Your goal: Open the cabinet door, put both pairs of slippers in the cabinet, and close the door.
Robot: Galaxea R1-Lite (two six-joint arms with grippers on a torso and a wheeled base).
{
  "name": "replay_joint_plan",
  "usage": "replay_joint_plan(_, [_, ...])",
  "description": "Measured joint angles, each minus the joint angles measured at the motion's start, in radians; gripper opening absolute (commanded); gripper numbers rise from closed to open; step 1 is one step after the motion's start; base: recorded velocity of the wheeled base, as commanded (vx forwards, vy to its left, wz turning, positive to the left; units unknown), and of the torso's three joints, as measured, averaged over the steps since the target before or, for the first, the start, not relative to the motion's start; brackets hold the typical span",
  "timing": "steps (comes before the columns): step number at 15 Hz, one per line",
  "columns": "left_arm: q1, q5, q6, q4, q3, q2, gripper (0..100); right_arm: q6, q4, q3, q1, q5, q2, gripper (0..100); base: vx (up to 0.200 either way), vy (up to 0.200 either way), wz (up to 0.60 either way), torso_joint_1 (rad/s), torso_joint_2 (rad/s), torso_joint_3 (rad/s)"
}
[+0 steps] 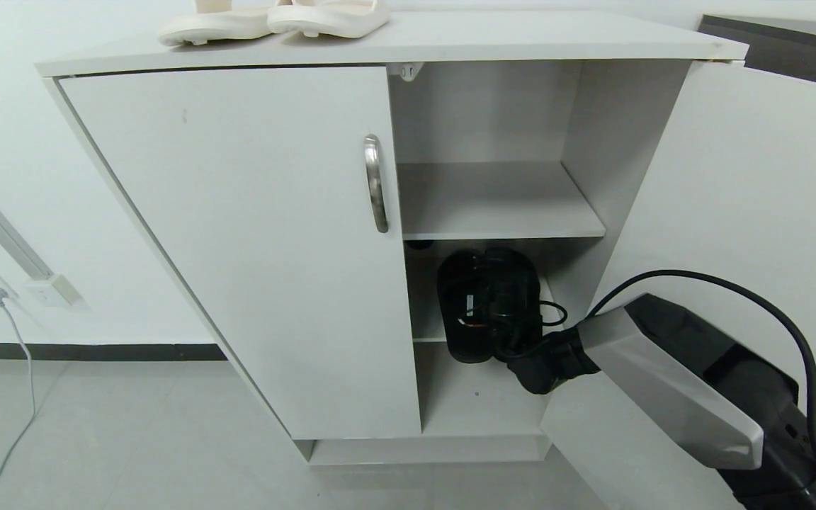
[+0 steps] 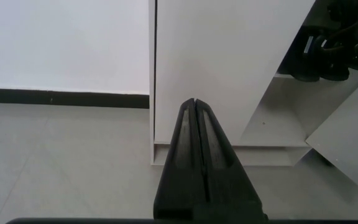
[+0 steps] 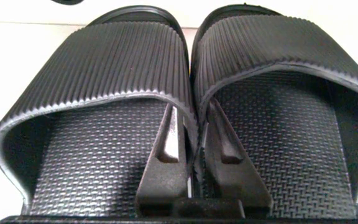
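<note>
1. Already idle by the look of it, the left jaws were pressed fully together with nothing between them. They sat low in front of the cabinet (image 2: pixel 216 62), facing its closed left door (image 1: pixel 238 241) without touching it.
2. Up on the cabinet top, above that left door, lay the cream slippers (image 1: pixel 273 21). This pair had not yet been stowed, so I judged about half the placing was left.
3. Further right, the black slippers (image 1: pixel 489 304) lay side by side in the open right-hand compartment. They were on the lower shelf (image 1: pixel 431 334), under the bare upper shelf (image 1: pixel 500 205), with their heel ends at the shelf's front edge. I took this first pair as nearly delivered.
4. The right arm (image 1: pixel 670 382) slanted up from the lower right into that compartment. The right jaws were almost closed, with one of the fingers (image 3: pixel 166 143) inside each black slipper, pinching the two adjoining inner walls together. Letting go was not yet done.
5. At the far right, the right door (image 1: pixel 748 212) stood swung wide open, so the opening step was done and closing it remained.
</note>
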Motion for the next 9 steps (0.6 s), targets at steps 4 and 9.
replay_joint_plan(4, [0.000, 0.000, 0.000, 0.000, 0.000, 0.000, 0, 0.004, 0.000, -0.003, 0.000, 0.000, 0.015, 0, 0.000, 0.000, 0.00, 0.000, 0.00, 0.000])
replay_joint_plan(9, [0.000, 0.001, -0.002, 0.000, 0.000, 0.000, 0, 0.006, 0.000, -0.010, 0.000, 0.000, 0.026, 100, 0.000, 0.000, 0.00, 0.000, 0.00, 0.000])
